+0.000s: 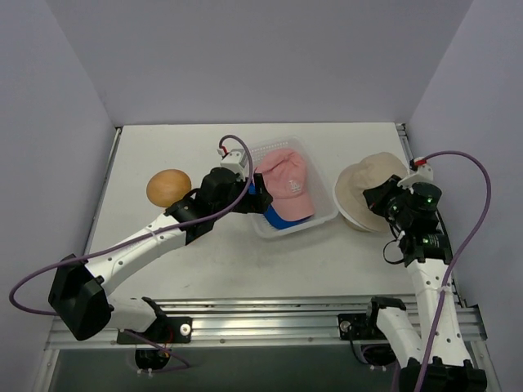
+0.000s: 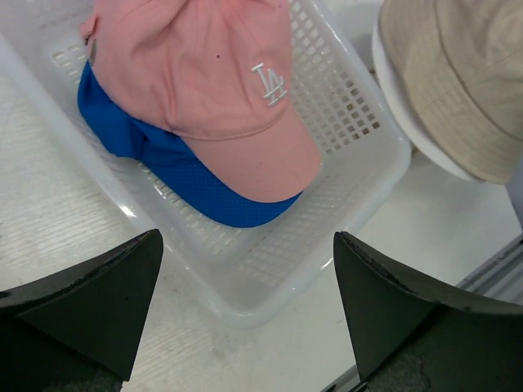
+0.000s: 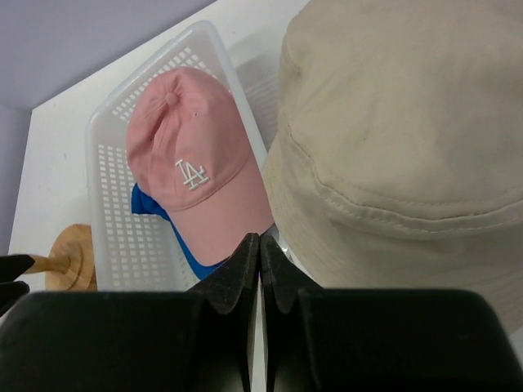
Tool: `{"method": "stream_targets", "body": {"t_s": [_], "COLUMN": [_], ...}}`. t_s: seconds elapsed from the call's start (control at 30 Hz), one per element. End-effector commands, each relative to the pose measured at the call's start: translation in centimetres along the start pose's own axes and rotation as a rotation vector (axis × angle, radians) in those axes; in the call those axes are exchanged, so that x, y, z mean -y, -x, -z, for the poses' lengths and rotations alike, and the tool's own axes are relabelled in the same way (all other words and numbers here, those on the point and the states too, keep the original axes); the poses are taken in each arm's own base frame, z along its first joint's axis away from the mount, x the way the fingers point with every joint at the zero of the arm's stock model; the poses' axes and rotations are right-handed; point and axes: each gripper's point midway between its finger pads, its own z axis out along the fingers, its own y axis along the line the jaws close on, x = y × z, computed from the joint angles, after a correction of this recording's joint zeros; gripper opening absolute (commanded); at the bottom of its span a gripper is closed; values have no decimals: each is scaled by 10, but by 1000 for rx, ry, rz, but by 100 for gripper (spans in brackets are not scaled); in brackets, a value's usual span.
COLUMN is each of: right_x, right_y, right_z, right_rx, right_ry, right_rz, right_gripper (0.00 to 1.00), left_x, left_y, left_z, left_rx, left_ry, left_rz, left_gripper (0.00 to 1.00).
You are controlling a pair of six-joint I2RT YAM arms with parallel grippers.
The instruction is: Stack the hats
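A pink baseball cap (image 1: pixel 285 181) lies on top of a bright blue cap (image 1: pixel 280 219) inside the clear lattice basket (image 1: pixel 321 216); both also show in the left wrist view, pink (image 2: pixel 212 90) over blue (image 2: pixel 204 192), and in the right wrist view (image 3: pixel 192 167). A beige bucket hat (image 1: pixel 364 184) rests on a whitish hat (image 1: pixel 353 216) right of the basket, and fills the right half of the right wrist view (image 3: pixel 400 139). My left gripper (image 2: pixel 245 302) is open and empty, above the basket's near-left corner. My right gripper (image 3: pixel 260 261) is shut and empty, above the bucket hat.
A smooth orange-brown dome (image 1: pixel 168 187) stands on the table left of the left arm. The table's metal front rail (image 1: pixel 270 314) runs along the near edge. The white walls close in on three sides.
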Motion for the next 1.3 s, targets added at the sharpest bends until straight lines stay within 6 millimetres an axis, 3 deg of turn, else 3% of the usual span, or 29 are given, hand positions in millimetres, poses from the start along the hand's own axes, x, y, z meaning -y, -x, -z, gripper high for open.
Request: {"method": "stream_targets", "body": {"t_s": [0.0,0.13,0.17,0.33,0.6,0.8,1.27], "right_x": [-7,-2,7,28,52,65,79], "right_y": [11,-8,-22,-34,-29,-39,-47], "right_z": [0,-16,-20,-40,-62,-75,-96], "right_rx": [70,44,15,18,63,52,23], "right_ry": [12,-12,-35,-103,-206,-271,-321], "right_rz": [49,64,61,54,50,64,60], "right_gripper": [0,0,0,0,0,0,0], "left_x": [-3,-3,-1,-4,-9,-13,-16], "left_y": [31,30,32,30,31,32,37], "left_z": [13,18,22,33,36,36,43], "left_rx": [146,155,166,193,203,205,232], "left_ry": [6,-8,-17,-28,-13,1,12], "left_rz": [-32,-36,-33,-24,-17,-15,-9], "left_gripper": [94,94,94,94,94,94,94]}}
